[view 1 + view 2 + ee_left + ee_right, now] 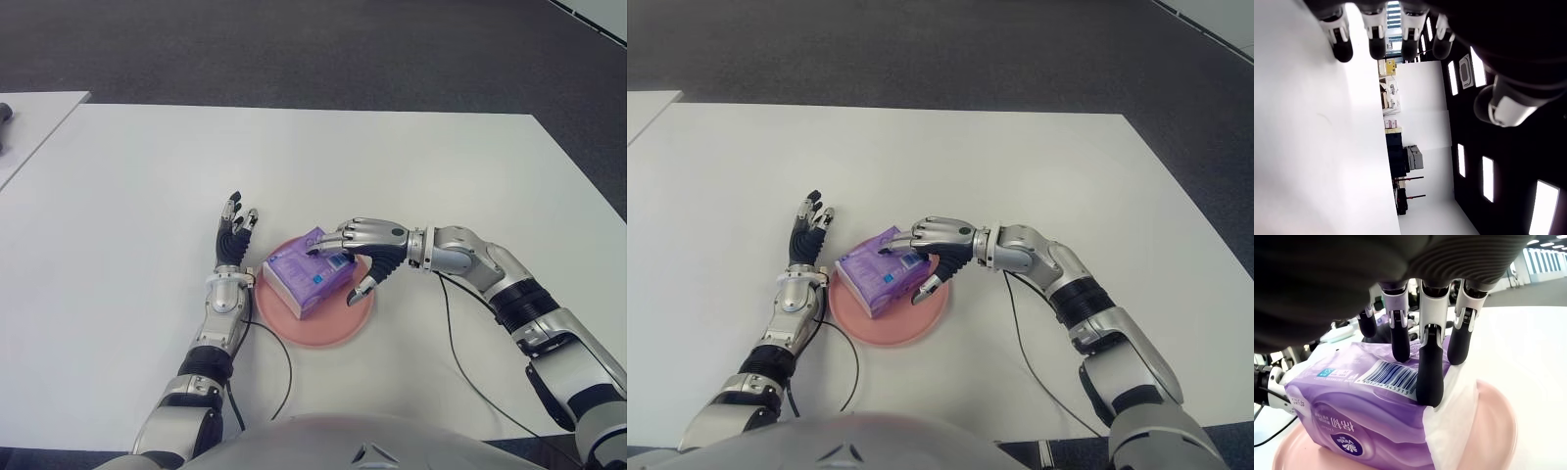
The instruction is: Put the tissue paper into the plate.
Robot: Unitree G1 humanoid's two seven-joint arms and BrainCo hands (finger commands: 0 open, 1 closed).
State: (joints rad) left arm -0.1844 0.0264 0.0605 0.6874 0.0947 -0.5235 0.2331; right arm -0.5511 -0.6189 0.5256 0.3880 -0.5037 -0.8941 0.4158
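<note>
Your right hand (361, 257) is over the tissue paper pack (306, 275), and the pack already sits on the pink plate (338, 323), which lies on the white desk (411, 176) just in front of the robot's body. In the right wrist view the fingers (1430, 377) press down on the pack's upper face by the barcode, and in the eye views the thumb curls toward its near side. So the hand is nearly spread open on top of the pack rather than closed around it; whether it bears any of the weight cannot be told, but the pack looks settled on the plate.

The relation to watch is this: the pack lies directly beneath the right fingers, with its long axis running diagonally across the plate, from the corner nearer the robot's left hand up toward the far right. The right fingers come in from the robot's right and cross that axis near its far end. A release therefore probably calls for lifting the fingers up and back to the right, so nothing drags the pack off the rim.

Your left hand (233, 235) shows just to the left of the plate, fingers straight and spread, holding nothing. It is near but not engaged.
</note>
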